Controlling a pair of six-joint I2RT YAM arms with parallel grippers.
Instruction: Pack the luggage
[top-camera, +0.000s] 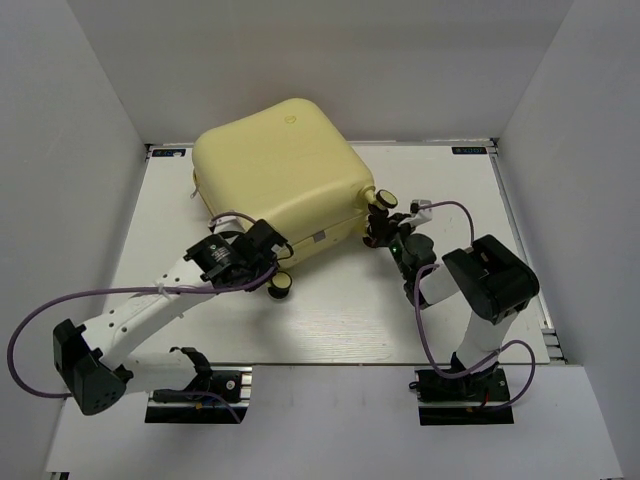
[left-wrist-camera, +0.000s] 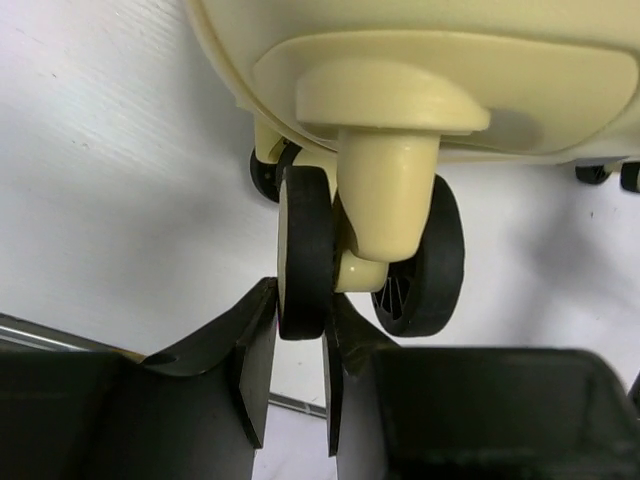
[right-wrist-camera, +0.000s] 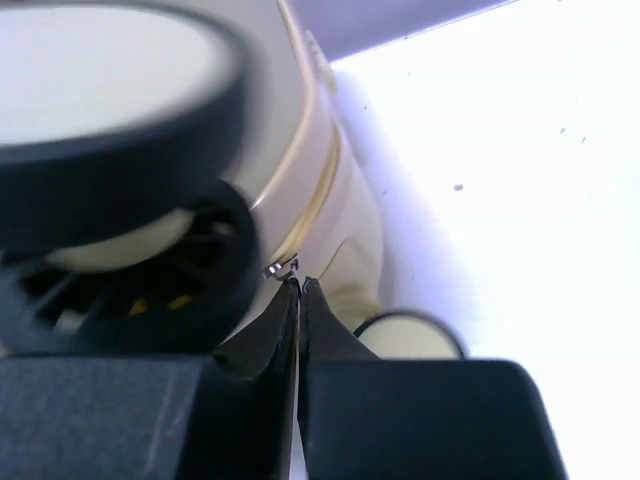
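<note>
The luggage (top-camera: 280, 170) is a pale yellow hard-shell suitcase, lying closed at the back middle of the table. My left gripper (top-camera: 266, 258) is at its near corner. In the left wrist view the left gripper (left-wrist-camera: 298, 315) is shut on the lower edge of a black wheel (left-wrist-camera: 303, 240) of the suitcase (left-wrist-camera: 420, 60). My right gripper (top-camera: 378, 228) is at the suitcase's right corner. In the right wrist view the right gripper (right-wrist-camera: 299, 288) is pressed shut, its tips pinching a small metal zipper pull (right-wrist-camera: 280, 267) on the zipper rim (right-wrist-camera: 315, 190).
The white table (top-camera: 330, 320) is boxed in by white walls on the left, back and right. Another wheel (top-camera: 384, 197) sticks out by the right gripper, and one (top-camera: 281, 285) lies by the left. Purple cables loop off both arms.
</note>
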